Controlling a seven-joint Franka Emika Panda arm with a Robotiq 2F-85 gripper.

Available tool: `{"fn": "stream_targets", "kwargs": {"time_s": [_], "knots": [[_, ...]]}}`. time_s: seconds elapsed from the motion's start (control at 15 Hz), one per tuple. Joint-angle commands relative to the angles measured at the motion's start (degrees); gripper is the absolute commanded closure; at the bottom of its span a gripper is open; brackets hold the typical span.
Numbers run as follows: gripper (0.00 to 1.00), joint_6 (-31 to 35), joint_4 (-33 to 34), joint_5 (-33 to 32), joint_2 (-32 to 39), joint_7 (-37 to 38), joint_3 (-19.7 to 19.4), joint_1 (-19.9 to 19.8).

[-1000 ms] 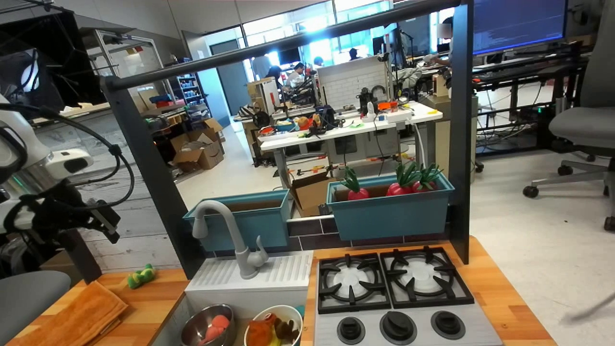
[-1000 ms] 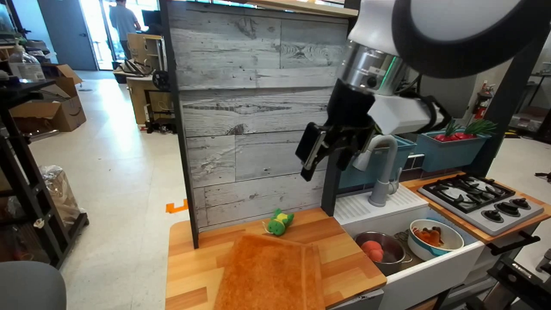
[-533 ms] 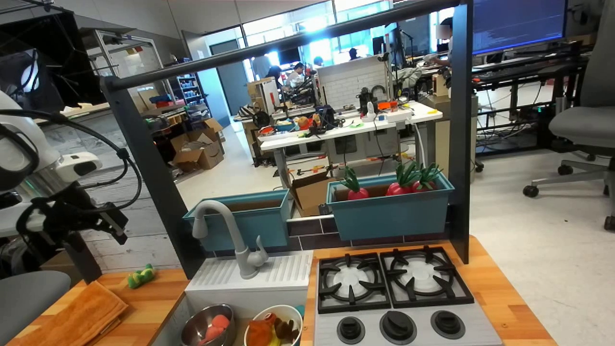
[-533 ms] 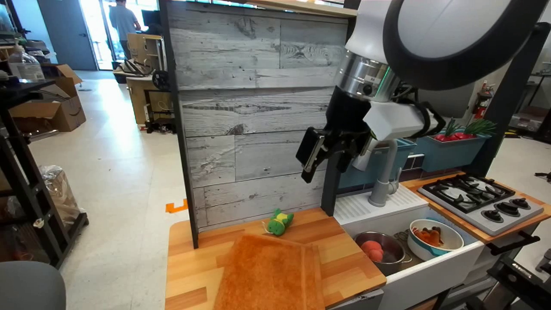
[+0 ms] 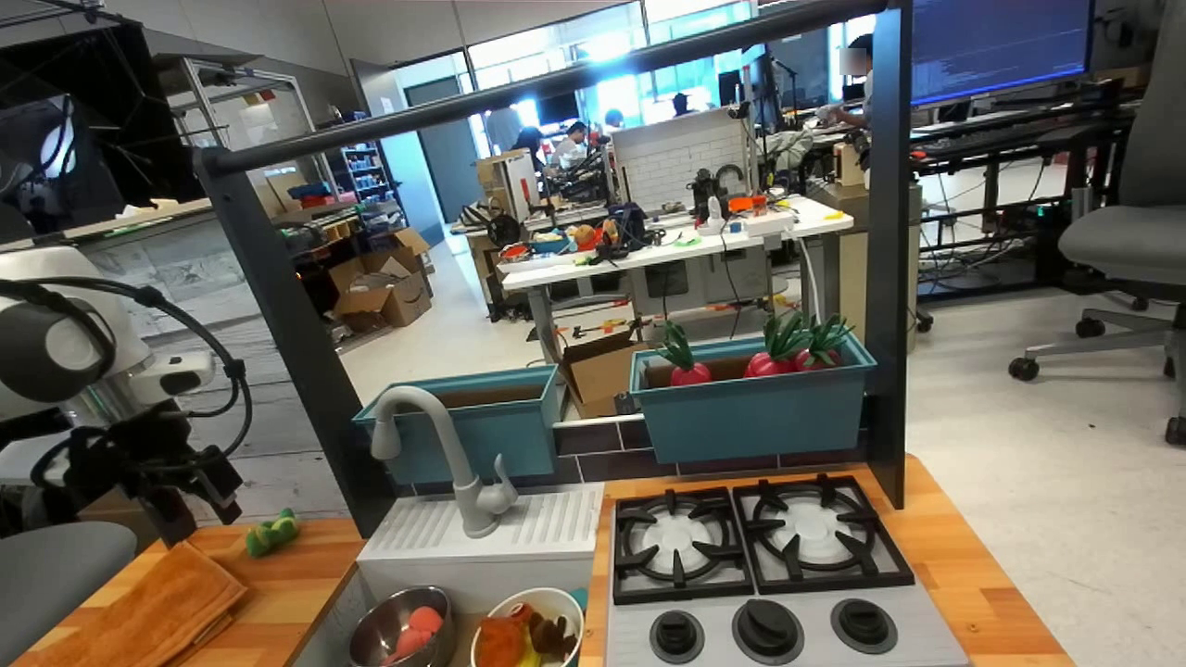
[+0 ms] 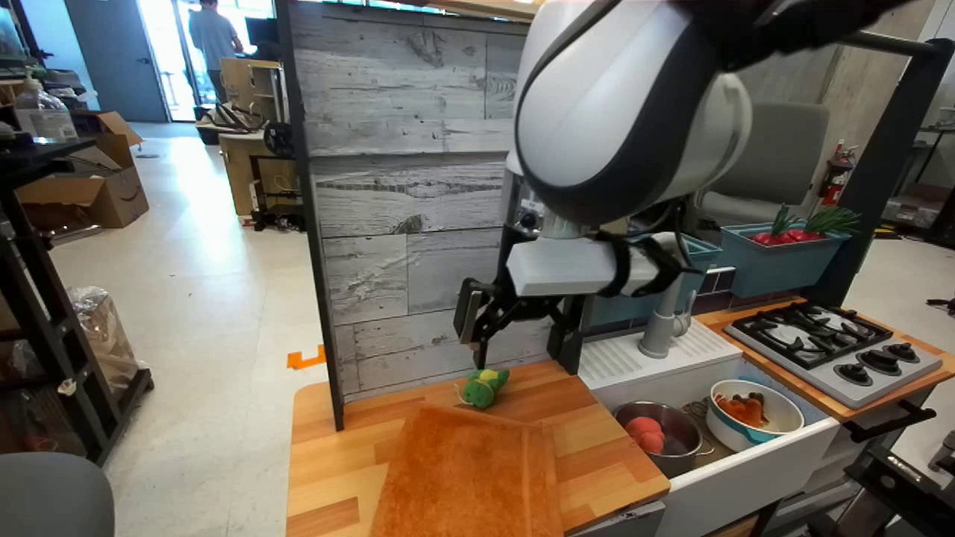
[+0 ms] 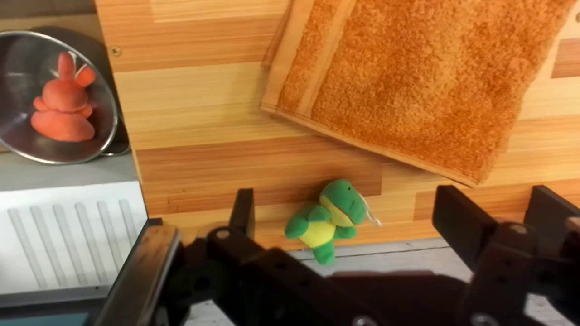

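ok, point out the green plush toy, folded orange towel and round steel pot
Green plush toy (image 7: 321, 230), wrist view: yellow belly.
Folded orange towel (image 7: 417, 86), wrist view: middle of upper face.
Round steel pot (image 6: 680, 432), in an exterior view: bare inner wall.

The plush toy (image 7: 327, 219) is green with a yellow belly, the towel (image 7: 421, 90) orange with paler bands, the counter (image 7: 195, 108) striped tan and brown, and the panel (image 6: 410, 186) grey with dark grain.

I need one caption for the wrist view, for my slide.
Open gripper framing a green plush toy on a wooden counter, near an orange towel; metal pot at upper left.
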Motion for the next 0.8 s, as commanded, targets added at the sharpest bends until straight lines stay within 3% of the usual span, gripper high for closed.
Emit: {"fn": "stream_targets", "kwargs": {"time_s": [0.0, 0.4, 0.73], "knots": [[0.0, -6.04, 14.0, 1.36, 9.4, 6.16, -2.06, 2.9], [0.0, -8.77, 31.5, -0.13, 21.11, 13.79, -5.34, 4.69], [0.0, -16.06, 41.49, -0.36, 27.96, 17.62, -6.4, 4.61]]}}
